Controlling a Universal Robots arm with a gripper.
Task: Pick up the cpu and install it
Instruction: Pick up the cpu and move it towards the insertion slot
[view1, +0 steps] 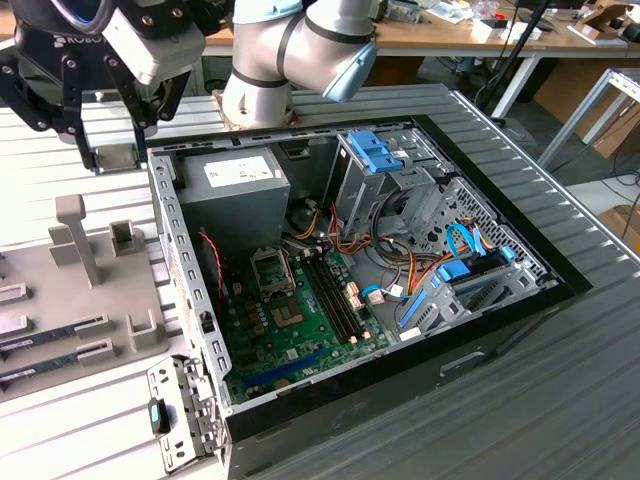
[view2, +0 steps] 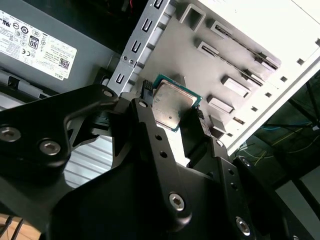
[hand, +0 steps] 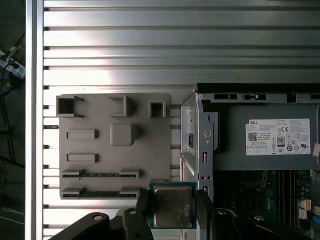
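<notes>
Between the grey parts tray (hand: 145, 150) and the computer case (view1: 168, 230), my claw (view1: 115, 130) is clenched on the cpu (hand: 172, 206), held off the tray. I judge this the carry step. The socket (view1: 272, 270) lies well apart, toward the exterior view's right, so seating calls for a level, squared approach.

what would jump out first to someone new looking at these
The cpu, a silver-topped square with a green edge, sits clamped between the black fingers of the gripper in the first wrist view. In the exterior view an open computer case lies on its side with its green motherboard exposed. A grey parts tray with slots lies beside it, at the exterior view's left.
</notes>
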